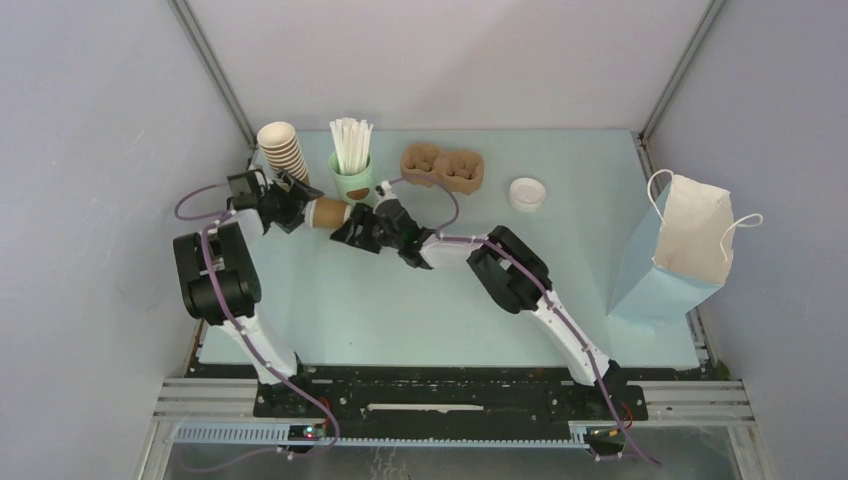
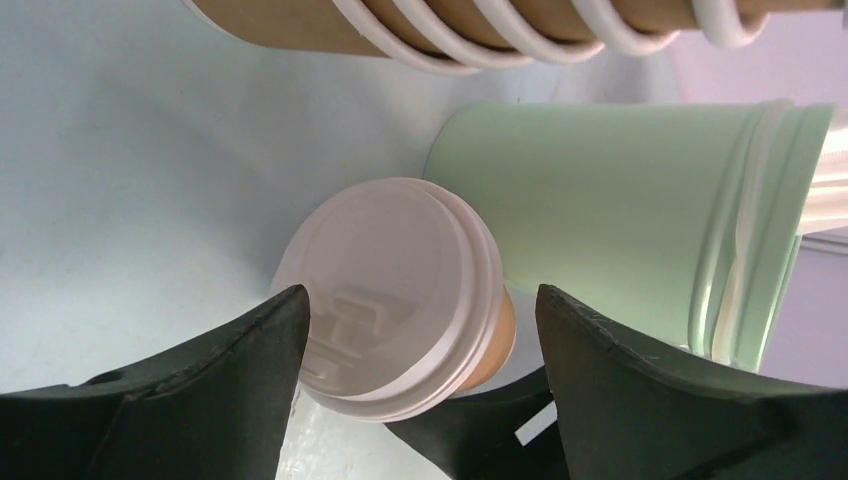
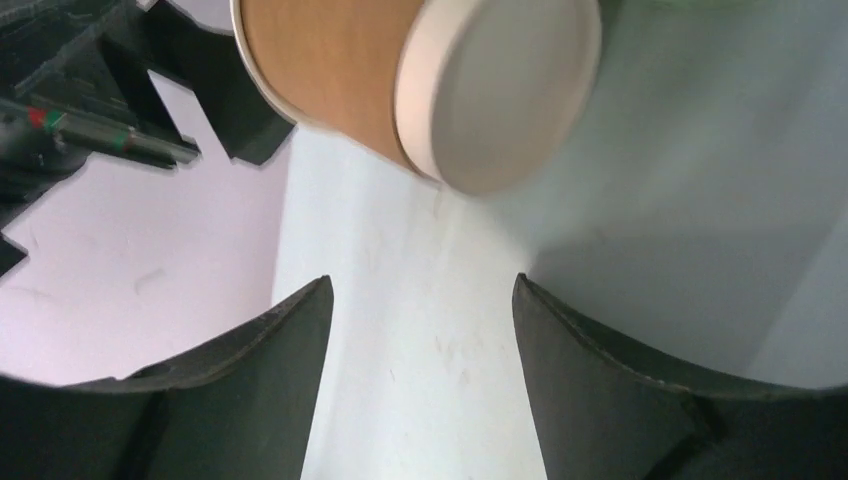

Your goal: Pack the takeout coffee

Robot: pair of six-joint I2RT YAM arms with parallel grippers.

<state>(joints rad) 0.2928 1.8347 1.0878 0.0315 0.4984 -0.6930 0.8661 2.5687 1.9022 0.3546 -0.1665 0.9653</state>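
While one takeout coffee (image 2: 390, 290) is sideways | left fingers (image 2: 200, 400) released | right fingers (image 3: 250, 390) released

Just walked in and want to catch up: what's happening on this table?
The small brown paper cup with a white lid lies on its side between the two arms. The left gripper has its jaws open either side of the lid end. The right gripper has open jaws just short of the cup's base, holding nothing. The brown pulp carrier behind is empty.
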